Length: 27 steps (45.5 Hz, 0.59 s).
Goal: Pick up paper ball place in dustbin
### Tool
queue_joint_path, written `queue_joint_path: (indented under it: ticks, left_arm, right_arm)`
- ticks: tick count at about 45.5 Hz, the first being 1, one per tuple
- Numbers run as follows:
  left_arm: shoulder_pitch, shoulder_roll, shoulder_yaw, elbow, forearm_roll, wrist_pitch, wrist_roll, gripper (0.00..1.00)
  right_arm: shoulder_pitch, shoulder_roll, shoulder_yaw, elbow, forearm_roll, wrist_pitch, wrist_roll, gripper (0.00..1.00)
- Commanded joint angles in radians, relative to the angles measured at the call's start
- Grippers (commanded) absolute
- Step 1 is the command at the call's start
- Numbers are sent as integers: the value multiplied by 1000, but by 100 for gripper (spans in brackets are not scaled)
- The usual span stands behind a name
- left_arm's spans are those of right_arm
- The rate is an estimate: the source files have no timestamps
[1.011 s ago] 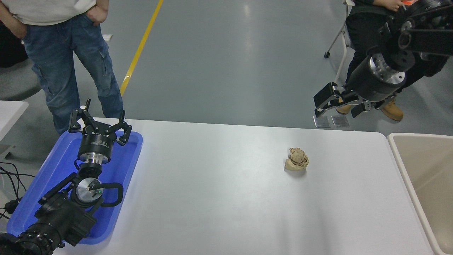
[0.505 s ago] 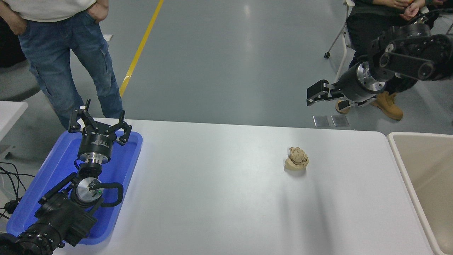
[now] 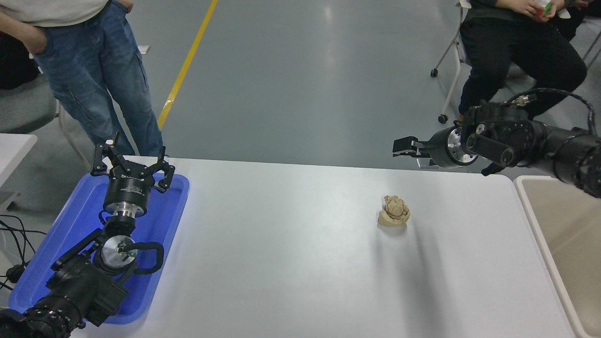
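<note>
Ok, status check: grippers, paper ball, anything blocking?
Left gripper open, parked over blue tray. Right gripper in the air above the table, holding nothing. Paper ball on table, untouched. Dustbin at right; nothing blocking.

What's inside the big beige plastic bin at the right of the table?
The beige rectangular plastic dustbin shows only bare, smooth inner walls. Most of it runs off the picture's right edge, so the rest is unseen. The crumpled tan-brown paper ball lies on the white table.
</note>
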Motion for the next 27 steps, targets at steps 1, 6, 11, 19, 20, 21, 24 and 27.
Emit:
queue_joint_path:
  ticks: [1,6,11,19,20,21,24,27]
  left_arm:
    - [0,0,0,0,0,0,0,100]
    - [0,0,0,0,0,0,0,100]
    - [0,0,0,0,0,0,0,100]
    - [0,0,0,0,0,0,0,100]
    - [0,0,0,0,0,0,0,100]
    - [0,0,0,0,0,0,0,100]
    - [0,0,0,0,0,0,0,100]
    - [0,0,0,0,0,0,0,100]
  right_arm:
    - [-129,21,48,-54,1,-102,3,100]
    - [-175,37,50,-88,-1,-174,3,100]
    - [-214,47,50,-116,-1,-220,3,100]
    - [-249,70,50,-116,1,-254,3,100]
    - [-250,73,50,-116,1,-254,3,100]
    - [-253,76,51,-116,1,-254,3,100]
    - [-258,87,61,-114,1,-254,3,100]
    - [-260,88,71,-114,1,-254,3,100]
